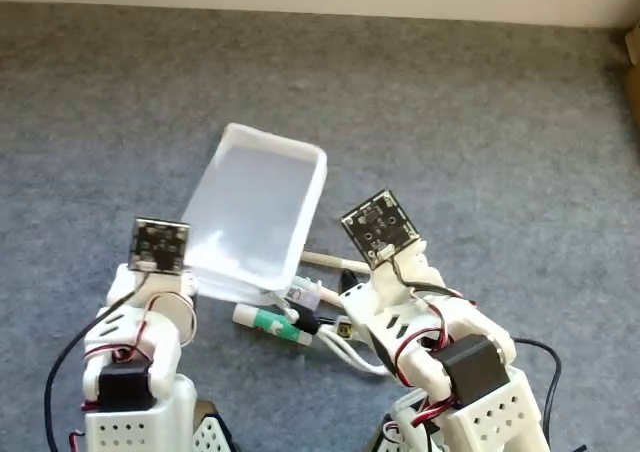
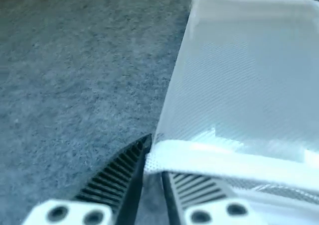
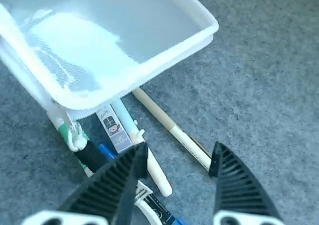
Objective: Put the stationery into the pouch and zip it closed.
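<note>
Pens [image 3: 172, 129] lie just outside the mouth of the pouch [image 1: 255, 207], whose rim the left gripper [image 2: 154, 158] pinches, and the partly open right gripper [image 3: 180, 158] over them should next grab one.

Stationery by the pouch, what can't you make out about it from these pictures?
- High view: the stationery lies partly under the pouch rim and behind the right arm; count unclear.
- Right wrist view: several ends are hidden under the pouch and behind the right gripper, others cut off at the picture's edge.
</note>
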Action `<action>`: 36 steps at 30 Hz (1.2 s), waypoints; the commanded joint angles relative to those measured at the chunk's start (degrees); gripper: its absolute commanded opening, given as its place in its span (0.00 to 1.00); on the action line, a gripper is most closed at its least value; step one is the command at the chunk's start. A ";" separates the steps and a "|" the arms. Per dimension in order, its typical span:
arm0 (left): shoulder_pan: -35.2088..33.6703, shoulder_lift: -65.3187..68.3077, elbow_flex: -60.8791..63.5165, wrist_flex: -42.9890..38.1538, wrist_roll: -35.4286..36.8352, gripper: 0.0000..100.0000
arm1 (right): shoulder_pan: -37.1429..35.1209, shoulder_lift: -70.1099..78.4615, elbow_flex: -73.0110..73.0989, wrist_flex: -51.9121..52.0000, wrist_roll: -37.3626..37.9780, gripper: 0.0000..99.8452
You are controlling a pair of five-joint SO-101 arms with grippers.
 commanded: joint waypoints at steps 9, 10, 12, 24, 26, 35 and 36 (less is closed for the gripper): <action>-7.78 -0.57 -4.44 -1.14 4.40 0.01 | 0.84 9.45 -3.65 -3.82 0.44 0.19; -7.87 -0.57 -4.44 -1.14 4.40 0.01 | 0.92 12.44 -3.65 -4.53 0.62 0.19; -7.87 -0.57 -4.44 -1.14 4.40 0.01 | 0.92 18.51 -3.65 -5.67 0.88 0.19; -7.96 -0.57 -4.53 -1.14 4.40 0.01 | -1.19 33.10 -3.21 -12.70 4.57 0.19; -8.48 -0.57 -4.53 -1.14 4.40 0.01 | -3.38 33.45 -3.21 -13.49 4.57 0.19; -16.92 -0.57 -6.55 -1.23 9.23 0.01 | -9.19 33.63 -3.12 -18.33 4.22 0.19; -16.92 -0.57 -6.55 -1.23 9.23 0.01 | -9.98 33.63 -3.03 -18.59 4.22 0.19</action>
